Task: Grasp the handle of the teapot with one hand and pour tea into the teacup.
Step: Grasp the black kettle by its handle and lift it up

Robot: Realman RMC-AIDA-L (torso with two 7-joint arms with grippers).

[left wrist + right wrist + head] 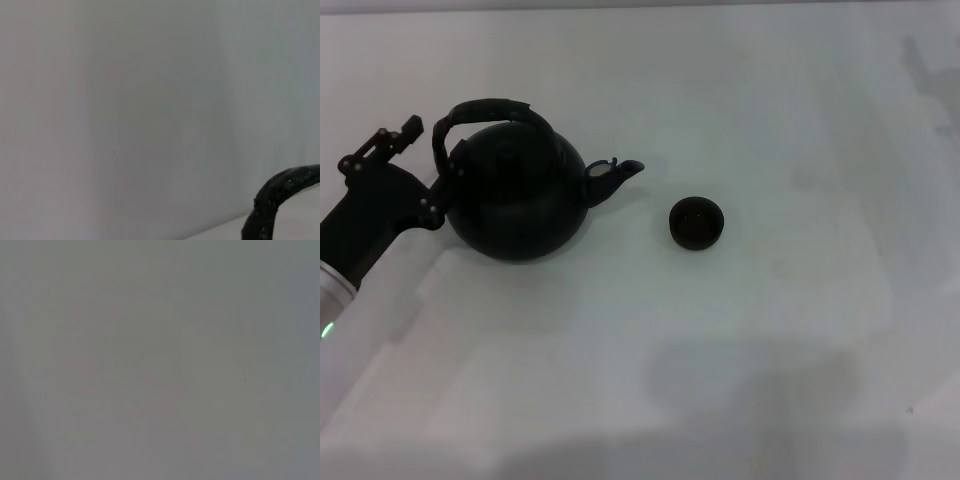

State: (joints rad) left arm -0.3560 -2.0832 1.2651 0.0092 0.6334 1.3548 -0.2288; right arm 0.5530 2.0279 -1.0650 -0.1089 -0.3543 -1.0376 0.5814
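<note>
The teapot point(517, 200) sits on the table point(740, 340), over on the left side, with its spout point(616, 177) pointing right toward the teacup point(697, 222). The teacup stands on the table just past the spout, a little nearer the robot, not touching the pot. The handle point(490, 112) arches over the top of the pot, and the left gripper point(432, 195) is right up against the pot's left side.
</note>
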